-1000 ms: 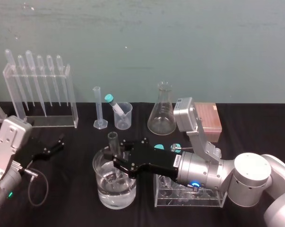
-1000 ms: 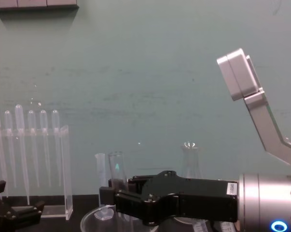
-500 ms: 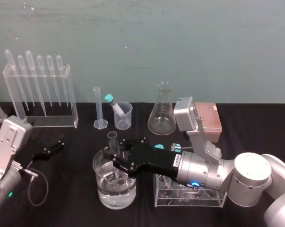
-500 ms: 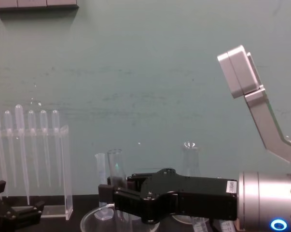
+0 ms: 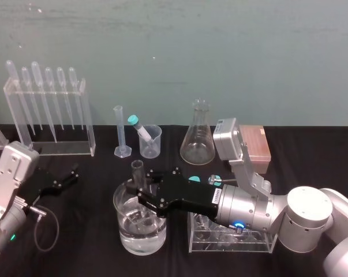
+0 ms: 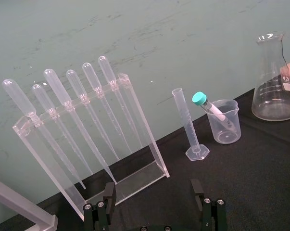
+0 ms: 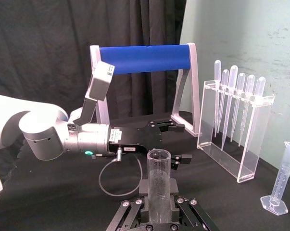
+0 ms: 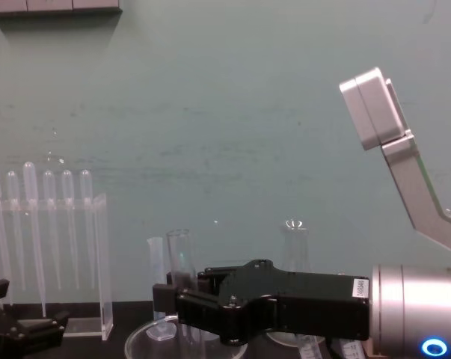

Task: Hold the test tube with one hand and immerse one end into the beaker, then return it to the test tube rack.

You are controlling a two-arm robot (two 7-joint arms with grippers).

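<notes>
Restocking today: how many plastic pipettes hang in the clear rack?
6 clear plastic pipettes, side by side in the clear acrylic rack, back on the robot's left; none looks hidden.

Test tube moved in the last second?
Yes, slightly up. In the chest view the rim of the test tube now stands above that of the graduated cylinder; it was about level. The right gripper holds it; the left gripper sits parked, open.

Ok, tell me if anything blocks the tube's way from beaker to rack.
Nothing visible does. The right gripper holds the tall clear glass test tube upright in the water-filled glass beaker, and the clear plastic rack stands right beside it. Teal-capped tubes fill some rack slots. The left gripper sits far left.
</notes>
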